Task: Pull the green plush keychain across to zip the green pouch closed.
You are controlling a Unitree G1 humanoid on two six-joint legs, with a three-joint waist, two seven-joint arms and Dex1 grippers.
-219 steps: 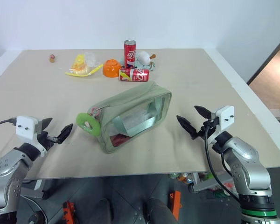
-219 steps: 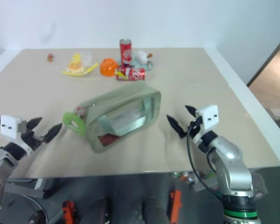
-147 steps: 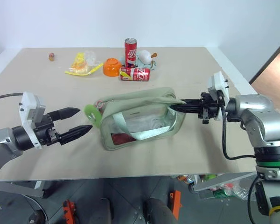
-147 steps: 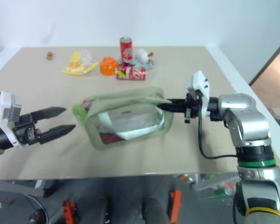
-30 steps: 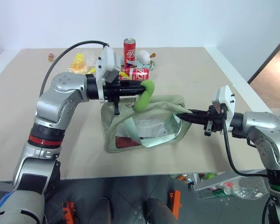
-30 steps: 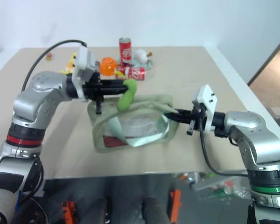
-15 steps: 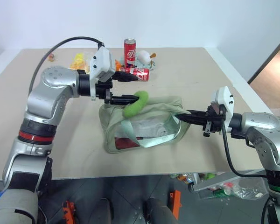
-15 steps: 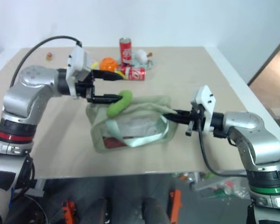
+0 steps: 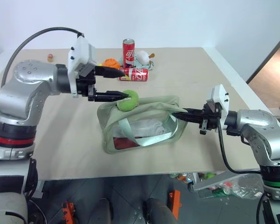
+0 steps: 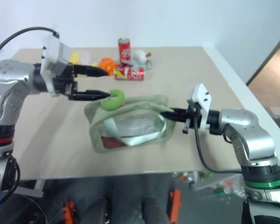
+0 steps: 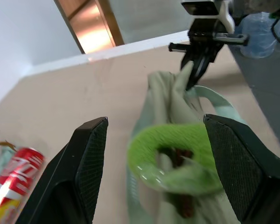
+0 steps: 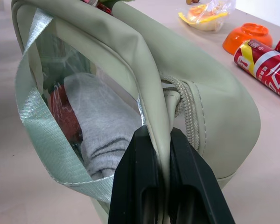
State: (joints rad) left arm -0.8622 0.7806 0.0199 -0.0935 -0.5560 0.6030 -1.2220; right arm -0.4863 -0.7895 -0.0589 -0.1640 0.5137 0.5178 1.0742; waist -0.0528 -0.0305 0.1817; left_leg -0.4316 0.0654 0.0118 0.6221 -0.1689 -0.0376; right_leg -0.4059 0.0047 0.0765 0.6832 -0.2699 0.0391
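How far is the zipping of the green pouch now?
Not clearly done: the green plush keychain lies on top of the green pouch, toward its left end. In hand: the right gripper pinches the pouch's end fabric, while the left gripper is open beside the keychain. Left: regrasp and pull it across.

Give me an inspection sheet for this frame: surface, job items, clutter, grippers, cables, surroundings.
Surface: beige table.
Job items: green pouch stands mid-table; green plush keychain lies on its top at the left end.
Clutter: upright red can, fallen red can, orange bowl, yellow wrapper, white toy, all at the far edge.
Grippers: left gripper open, one finger beside the keychain; right gripper shut on the pouch's end fabric.
Cables: black cable loops over the left arm; another hangs along the right arm.
Surroundings: white wall.
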